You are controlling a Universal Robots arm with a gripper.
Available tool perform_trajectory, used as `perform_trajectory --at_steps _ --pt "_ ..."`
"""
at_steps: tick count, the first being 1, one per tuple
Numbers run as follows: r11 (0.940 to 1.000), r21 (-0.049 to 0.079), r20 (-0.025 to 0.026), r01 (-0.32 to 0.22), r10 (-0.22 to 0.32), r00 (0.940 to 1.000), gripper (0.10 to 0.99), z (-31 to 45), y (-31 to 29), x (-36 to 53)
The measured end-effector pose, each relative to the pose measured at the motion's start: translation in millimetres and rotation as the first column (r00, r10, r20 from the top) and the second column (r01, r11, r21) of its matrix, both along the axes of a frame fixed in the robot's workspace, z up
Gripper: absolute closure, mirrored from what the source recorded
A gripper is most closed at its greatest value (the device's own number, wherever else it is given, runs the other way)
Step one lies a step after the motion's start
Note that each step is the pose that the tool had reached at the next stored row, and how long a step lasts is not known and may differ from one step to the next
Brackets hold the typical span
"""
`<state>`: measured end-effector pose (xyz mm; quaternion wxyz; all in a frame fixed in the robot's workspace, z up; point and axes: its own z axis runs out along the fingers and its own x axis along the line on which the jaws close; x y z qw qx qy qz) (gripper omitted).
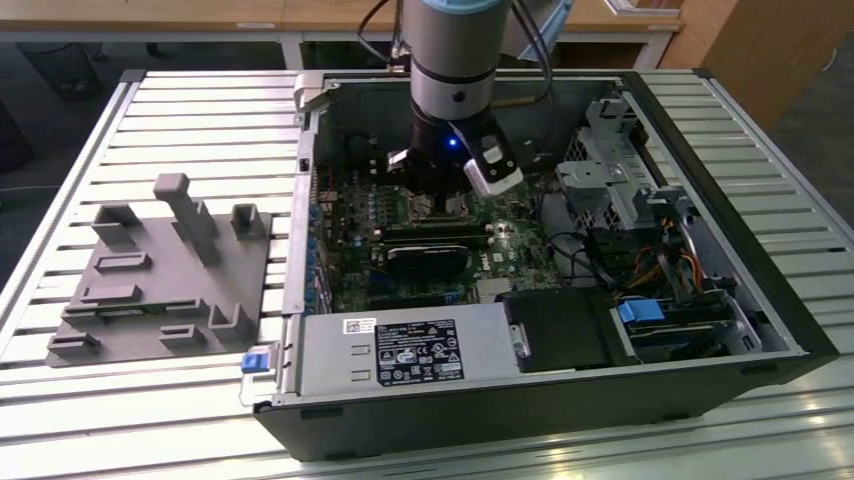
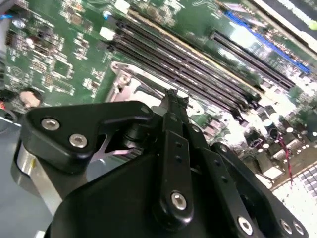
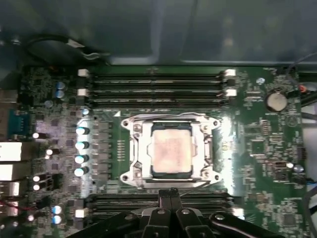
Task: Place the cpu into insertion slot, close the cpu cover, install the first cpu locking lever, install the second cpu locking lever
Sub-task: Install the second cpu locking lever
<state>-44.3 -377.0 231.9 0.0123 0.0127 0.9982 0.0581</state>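
Now I see my gripper point(image 3: 171, 194) with its fingers pressed together and empty, hovering just beside the insertion slot point(image 3: 130, 174) on the green board point(image 3: 257, 144), where the cpu point(image 3: 171, 151) already sits under the closed cpu cover point(image 3: 140, 148).

The robot arm point(image 1: 454, 70) reaches straight down, wrist vertical, its black gripper point(image 3: 171, 194) pointing downward with jaws drawn tightly together.
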Motion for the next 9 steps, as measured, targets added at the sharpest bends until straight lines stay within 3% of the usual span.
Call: perform_trajectory --at_steps 9 --pt "1.0000 0.001 -0.0001 0.000 0.000 1.0000 0.980 -14.9 -0.2 -6.7"
